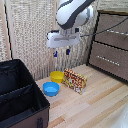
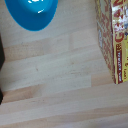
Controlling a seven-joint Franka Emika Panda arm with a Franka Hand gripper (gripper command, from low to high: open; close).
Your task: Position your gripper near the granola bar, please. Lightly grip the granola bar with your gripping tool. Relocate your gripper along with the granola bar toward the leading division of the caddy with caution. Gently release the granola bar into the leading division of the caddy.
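- Exterior view, far left: the caddy point(image 1: 20, 95), black fabric with stiff walls, split in two by a divider.
- Next, a round blue bowl point(image 1: 51, 89) and a yellow bowl point(image 1: 57, 76).
- The granola bar point(image 1: 75, 80), a flat printed carton, stands on the pale wooden tabletop point(image 1: 100, 102) beside the bowls.
- The gripper point(image 1: 61, 51) hangs above, jaws apart and empty.
- Right: a brown drawer cabinet point(image 1: 111, 45).

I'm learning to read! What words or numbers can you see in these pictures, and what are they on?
"G": a big red letter on the carton in the wrist view; the letters after it look like "RAN".
The small print down the carton's red edge is too blurred to read.
In the exterior view the carton's printing is too small to read.
Blue bowl, yellow bowl, caddy: no text visible.
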